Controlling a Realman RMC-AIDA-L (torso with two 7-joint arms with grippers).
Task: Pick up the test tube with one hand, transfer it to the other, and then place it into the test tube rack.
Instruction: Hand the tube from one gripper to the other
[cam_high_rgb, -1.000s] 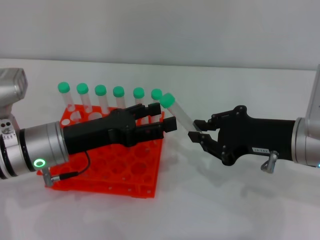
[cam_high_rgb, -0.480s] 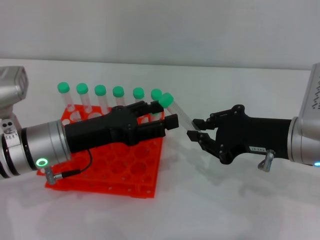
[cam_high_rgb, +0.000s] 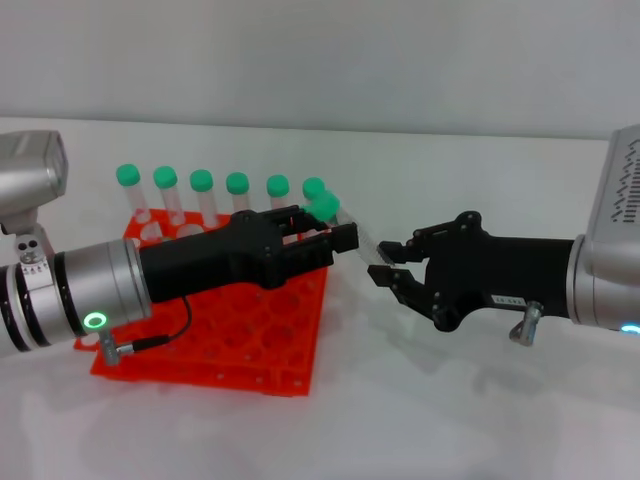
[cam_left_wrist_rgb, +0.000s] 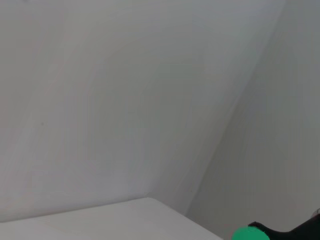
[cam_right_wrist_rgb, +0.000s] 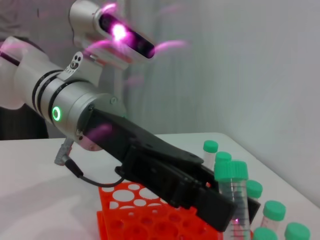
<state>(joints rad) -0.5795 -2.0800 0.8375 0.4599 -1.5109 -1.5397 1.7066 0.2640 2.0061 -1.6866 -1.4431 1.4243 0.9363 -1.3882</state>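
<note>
Test tube (cam_high_rgb: 352, 228) mid-handover above the surface's middle.
Your right gripper (cam_high_rgb: 392, 266) holds the tube's tip in narrow jaws. Your left gripper (cam_high_rgb: 335, 240) is closing, jaws still open around the capped end, just beside the test tube rack (cam_high_rgb: 250, 340) at the left edge.

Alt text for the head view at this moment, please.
The right gripper holds the test tube by its tip, tilted, while the left gripper brackets its green-capped end above the test tube rack, where six capped tubes stand along the back row.
</note>
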